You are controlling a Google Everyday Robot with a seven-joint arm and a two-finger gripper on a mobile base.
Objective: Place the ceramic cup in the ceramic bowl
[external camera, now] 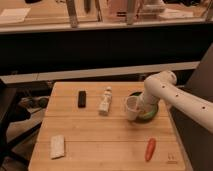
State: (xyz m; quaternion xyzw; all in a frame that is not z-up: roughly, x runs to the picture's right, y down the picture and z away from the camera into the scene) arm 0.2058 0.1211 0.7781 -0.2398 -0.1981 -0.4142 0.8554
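No brand, label or writing is showing legibly on anything here; a small dark mark near the front right corner of the wooden table (95,132) is too small to read.

The ceramic cup (132,108) is upright at the left edge of the ceramic bowl (150,113), its mouth facing up and its long axis standing vertical. It is overlapping the bowl's near-left rim, and I cannot tell whether it is resting on the table, on the rim, or hanging just above. The bowl is lying on the right side of the table, its green inside mostly covered by the arm.

The white arm is reaching in from the right, and the gripper (141,106) is sitting right against the cup, over the bowl. How far its fingers are spread, and whether they are gripping the cup, I cannot tell.

A white bottle-shaped figure (105,100) is standing left of the cup, near it but apart. A black rectangular block (81,98) is lying further left. A pale folded cloth (57,146) is lying at the front left, and an orange-red carrot (150,149) at the front right, pointing roughly away from the front edge.
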